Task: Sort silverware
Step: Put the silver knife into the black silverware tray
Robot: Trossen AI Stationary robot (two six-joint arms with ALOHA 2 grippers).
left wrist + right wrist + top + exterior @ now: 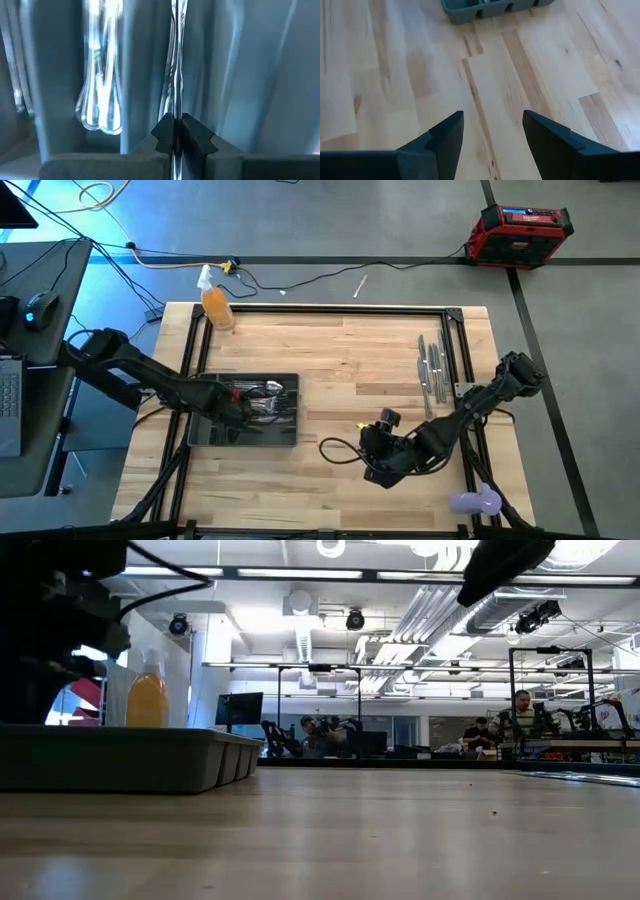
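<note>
The dark grey compartmented tray [215, 430] sits left of the table's middle and shows as a low wall in the low view [120, 760]. Shiny spoons [100, 107] lie in one of its compartments, and more silverware [268, 395] shows in it from above. My left gripper [235, 402] hangs over the tray, shut on a thin silver piece [176, 75]. Several loose pieces of silverware [432, 370] lie flat, side by side, near the table's right edge. My right gripper [492, 135] is open above bare wood, just right of the table's middle. My left gripper [176, 137] pinches a thin silver piece between its two fingertips [197, 135]. It shows edge-on, so its kind cannot be told. The held part [176, 112] lies between the fingertips. The piece runs on along the fingers' line over a tray compartment; whether it rests there I cannot tell.
An orange spray bottle [215, 305] stands at the table's far left corner and shows in the low view [148, 700]. A purple object [477, 500] lies at the near right edge. Black frame rails [330, 308] border the table. People sit in the room behind [520, 710].
</note>
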